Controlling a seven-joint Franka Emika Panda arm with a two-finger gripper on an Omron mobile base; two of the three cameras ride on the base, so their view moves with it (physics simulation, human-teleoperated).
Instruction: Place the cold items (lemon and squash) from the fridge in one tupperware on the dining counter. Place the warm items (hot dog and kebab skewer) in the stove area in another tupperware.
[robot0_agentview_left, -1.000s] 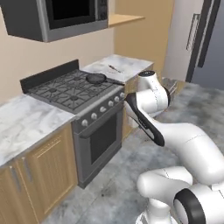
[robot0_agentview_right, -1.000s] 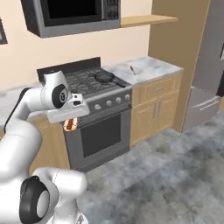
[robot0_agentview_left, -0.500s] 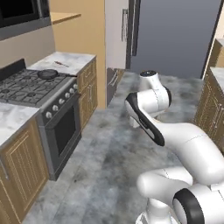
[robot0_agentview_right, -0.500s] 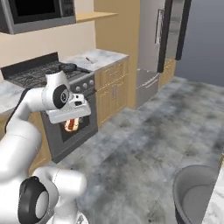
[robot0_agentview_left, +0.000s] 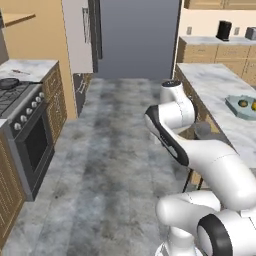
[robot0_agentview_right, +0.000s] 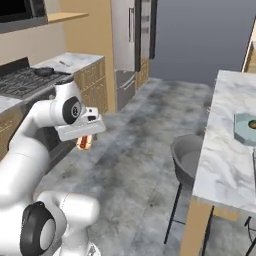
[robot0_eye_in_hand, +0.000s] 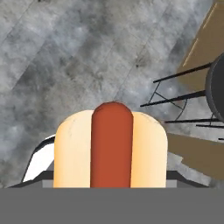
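Observation:
A hot dog (robot0_eye_in_hand: 111, 148), a red sausage in a pale bun, sits between the fingers of my gripper (robot0_eye_in_hand: 111, 177), which is shut on it above the grey floor. From the right base view the hot dog (robot0_agentview_right: 84, 143) hangs under the white hand, with the gripper (robot0_agentview_right: 84, 140) in the aisle. A teal tupperware (robot0_agentview_left: 235, 107) rests on the dining counter (robot0_agentview_left: 215, 90) with two small yellowish items in it, too small to tell lemon from squash. The same tupperware (robot0_agentview_right: 244, 132) sits at the right edge. A thin kebab skewer (robot0_agentview_right: 65, 63) lies on the counter beside the stove.
The stove (robot0_agentview_left: 12, 100) with a dark pan (robot0_agentview_left: 9, 83) stands at the left, wooden cabinets around it. The tall grey fridge (robot0_agentview_left: 137, 37) stands at the far left of the aisle. A dark stool (robot0_agentview_right: 186, 155) stands against the dining counter (robot0_agentview_right: 225, 170).
The whole picture has swung from the stove round to the aisle, fridge and dining counter, so the base has turned. The hot dog stays in the gripper.

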